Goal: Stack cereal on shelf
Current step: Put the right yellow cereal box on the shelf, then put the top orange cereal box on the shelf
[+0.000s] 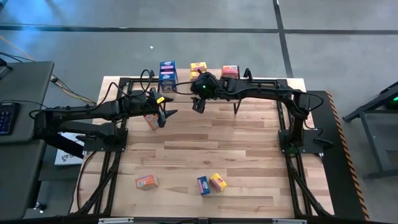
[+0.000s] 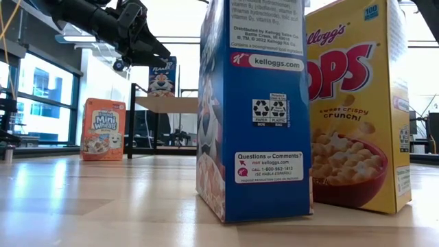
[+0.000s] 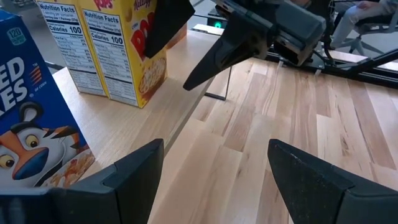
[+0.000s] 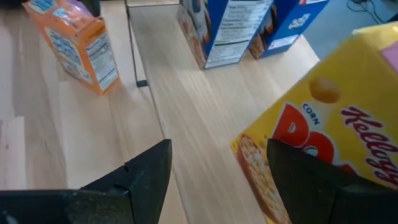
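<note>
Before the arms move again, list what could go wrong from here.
1. The left gripper and right gripper hang open close together by the shelf; a careless move could knock them together.
2. The right gripper is right beside the yellow boxes on the shelf and could push them over.
3. The orange box stands just under the left arm and could get swept aside.

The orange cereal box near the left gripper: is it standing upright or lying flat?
Upright. In the low view the orange cereal box stands on its short bottom edge on the table, its printed front vertical. The right wrist view agrees.
</note>
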You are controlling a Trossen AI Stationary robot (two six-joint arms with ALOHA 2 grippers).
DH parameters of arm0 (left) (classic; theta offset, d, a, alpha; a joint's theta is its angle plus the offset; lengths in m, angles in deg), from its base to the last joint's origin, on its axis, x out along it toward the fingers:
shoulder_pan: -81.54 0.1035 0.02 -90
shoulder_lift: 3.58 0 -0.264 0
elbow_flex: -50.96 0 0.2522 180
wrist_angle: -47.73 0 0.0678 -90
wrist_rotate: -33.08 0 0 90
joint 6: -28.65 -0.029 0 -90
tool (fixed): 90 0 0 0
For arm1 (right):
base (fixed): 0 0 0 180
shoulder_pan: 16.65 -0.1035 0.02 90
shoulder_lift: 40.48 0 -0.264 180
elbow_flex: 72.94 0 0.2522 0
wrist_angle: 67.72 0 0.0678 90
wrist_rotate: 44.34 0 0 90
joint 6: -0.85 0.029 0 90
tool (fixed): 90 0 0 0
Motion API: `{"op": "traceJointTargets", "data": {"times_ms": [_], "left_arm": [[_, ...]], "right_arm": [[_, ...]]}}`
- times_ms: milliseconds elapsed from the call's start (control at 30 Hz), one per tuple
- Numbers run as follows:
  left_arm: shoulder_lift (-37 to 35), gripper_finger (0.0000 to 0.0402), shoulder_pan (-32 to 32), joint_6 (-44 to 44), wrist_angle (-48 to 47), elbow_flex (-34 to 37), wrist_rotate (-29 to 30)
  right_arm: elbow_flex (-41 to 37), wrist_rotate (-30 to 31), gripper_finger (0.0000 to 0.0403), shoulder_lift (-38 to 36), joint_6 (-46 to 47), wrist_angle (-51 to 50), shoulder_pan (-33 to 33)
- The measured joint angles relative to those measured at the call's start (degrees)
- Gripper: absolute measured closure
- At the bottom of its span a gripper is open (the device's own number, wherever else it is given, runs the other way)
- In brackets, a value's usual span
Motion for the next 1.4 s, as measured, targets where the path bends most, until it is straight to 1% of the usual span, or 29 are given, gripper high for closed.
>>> {"op": "traceJointTargets", "data": {"times_ms": [100,333,567,633,867,967,1033,1200,1300,1400], "left_arm": [[0.0,0.0121,0.0,0.0,0.0,0.0,0.0],[0.0,0.0121,0.0,0.2,0.0,0.0,0.0],[0.0,0.0121,0.0,2.6,0.0,0.0,0.0],[0.0,0.0121,0.0,4.5,0.1,0.0,0.0],[-0.4,0.0121,0.0,4.0,0.2,-0.1,0.8],[-0.9,0.0121,-0.6,4.0,-3.7,-2.2,0.3],[-1.0,0.0121,-1.2,4.0,-7.9,-4.6,0.3],[-1.0,0.0121,-2.4,5.3,-22.4,-12.5,1.2],[-0.9,0.0121,-2.6,8.0,-32.4,-16.8,3.5],[-1.0,0.0121,-2.6,10.8,-40.9,-20.4,7.2]], "right_arm": [[0.0,-0.2,0.0146,0.0,0.0,0.0,-0.3],[3.6,-0.2,0.0146,0.0,0.0,-5.1,-2.2],[7.4,-0.2,0.0146,-0.1,-0.6,-11.2,-4.5],[8.1,-0.1,0.0146,-0.1,-1.5,-12.5,-5.3],[9.9,3.1,0.0146,-0.1,-1.8,-19.5,-6.8],[10.3,3.2,0.0146,-0.1,-1.8,-22.2,-6.8],[10.4,3.2,0.0146,-0.1,-1.6,-23.6,-6.8],[10.4,3.2,0.0146,-0.8,-1.4,-25.3,-6.8],[10.4,3.2,0.0146,-1.1,-1.4,-25.4,-6.9],[10.4,3.2,0.0146,-1.8,-1.1,-25.5,-7.1]]}}
